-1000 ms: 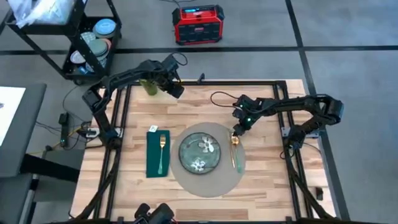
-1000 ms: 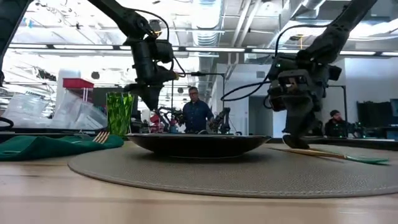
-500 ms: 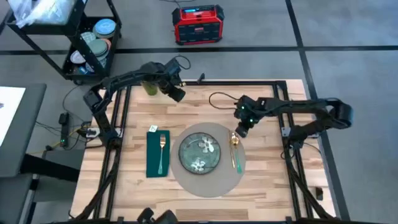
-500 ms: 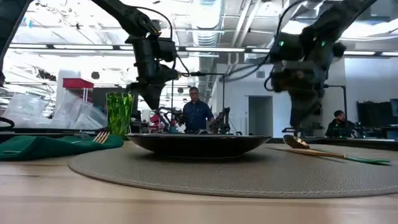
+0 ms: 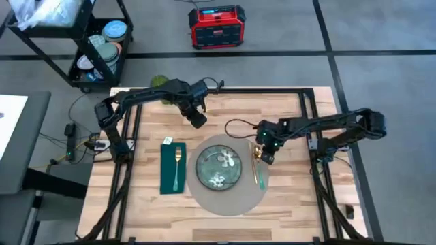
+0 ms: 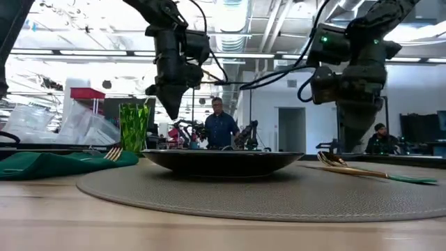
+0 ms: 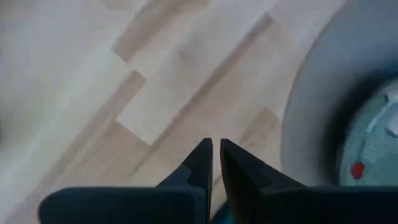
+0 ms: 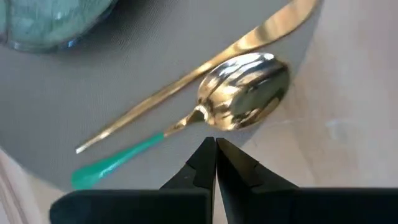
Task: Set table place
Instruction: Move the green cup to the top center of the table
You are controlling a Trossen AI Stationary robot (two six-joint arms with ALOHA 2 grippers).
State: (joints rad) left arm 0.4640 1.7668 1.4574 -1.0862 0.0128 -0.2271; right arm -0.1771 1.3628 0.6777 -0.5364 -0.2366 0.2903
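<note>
Placemat [image 5: 228, 190] holds plate, knife and spoon [image 8: 245, 98]; right gripper [image 5: 266, 158], pressed together, should lift clear without nudging them.

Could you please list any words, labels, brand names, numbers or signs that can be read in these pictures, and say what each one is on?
None can be read.
The red box on the floor has a small lit display panel, too small to read.
The green napkin carries a small white tag at one corner, too small to read.
The plate shows only a flower pattern, no writing.
</note>
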